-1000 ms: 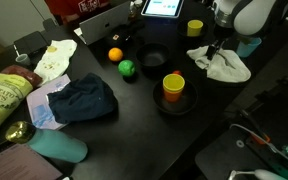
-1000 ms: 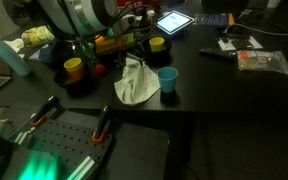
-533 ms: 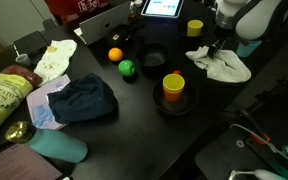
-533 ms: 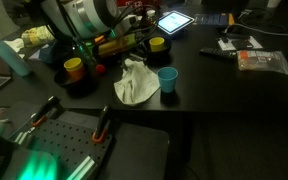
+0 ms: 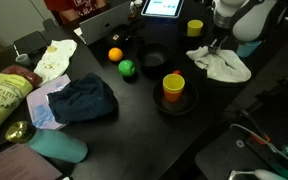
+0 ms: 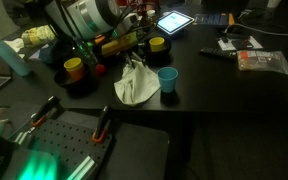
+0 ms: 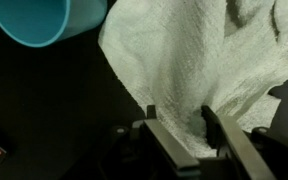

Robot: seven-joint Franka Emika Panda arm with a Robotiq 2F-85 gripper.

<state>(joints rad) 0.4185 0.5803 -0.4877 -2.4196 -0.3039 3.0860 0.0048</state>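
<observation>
A crumpled white towel (image 5: 224, 66) (image 6: 136, 85) lies on the black table. My gripper (image 5: 216, 45) (image 6: 132, 62) stands slightly tilted on the towel's edge. In the wrist view the gripper (image 7: 179, 115) has its two fingers pressed into the towel (image 7: 194, 50), and a raised fold of cloth fills the gap between them. A teal cup (image 7: 44, 22) (image 6: 167, 80) stands upright right beside the towel, apart from the fingers.
A yellow cup in a black bowl (image 5: 173, 86), an empty black bowl (image 5: 152, 58), a green ball (image 5: 127, 68) and an orange (image 5: 115, 54) sit mid-table. Dark blue clothing (image 5: 84, 100) and a snack bag (image 5: 4, 95) lie at one end. A tablet (image 5: 164, 8) and a small yellow cup (image 5: 195, 28) stand behind.
The jaws are closing from wide open onto a fold of the towel, which now bunches up into a small peak. The arm has barely shifted.
</observation>
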